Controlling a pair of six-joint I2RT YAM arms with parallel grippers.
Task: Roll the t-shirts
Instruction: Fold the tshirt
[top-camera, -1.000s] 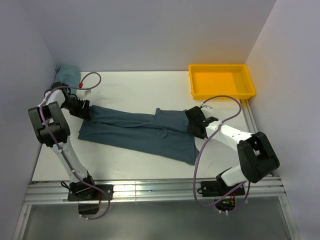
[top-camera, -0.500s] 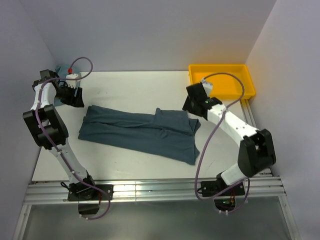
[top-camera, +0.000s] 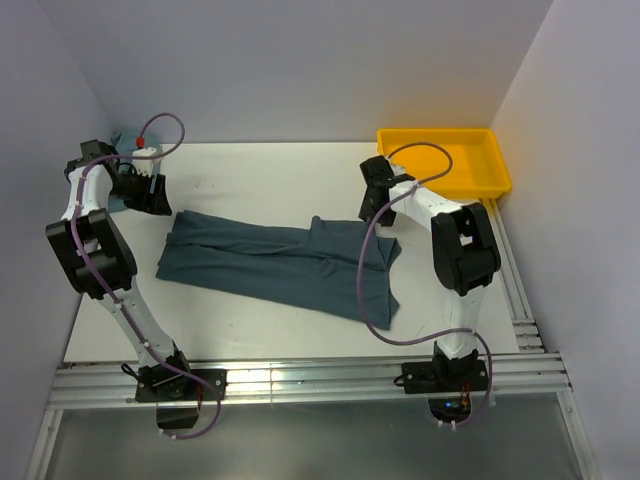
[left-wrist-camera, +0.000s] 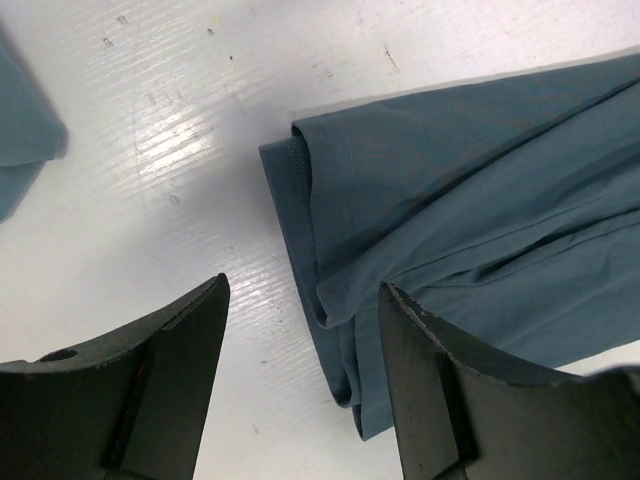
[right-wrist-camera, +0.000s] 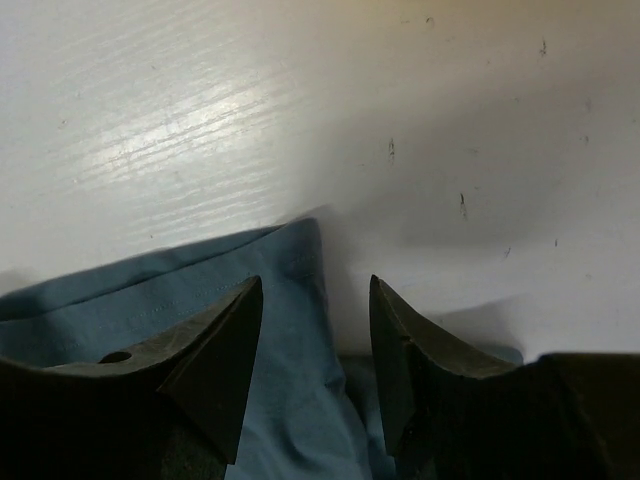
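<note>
1. Yellow plastic tray (top-camera: 480, 160) sits upper right in the top view, showing only its bare floor.
2. Slate blue-grey t-shirt (top-camera: 290, 265), folded into a long band, crosses the table (top-camera: 260, 180) centre; a paler teal shirt (left-wrist-camera: 20, 130) lies upper left.
3. Left gripper (left-wrist-camera: 300, 300) hovers over the band's left end, fingers wide, holding nothing.
4. Right gripper (right-wrist-camera: 312, 295) hangs over the band's right corner, fingers parted, holding nothing.

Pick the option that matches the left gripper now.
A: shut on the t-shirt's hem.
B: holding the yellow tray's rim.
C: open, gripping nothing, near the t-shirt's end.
C: in the left wrist view the left gripper has its fingers wide apart and clamps nothing, while the folded end of the slate t-shirt lies flat on the table below it.
</note>
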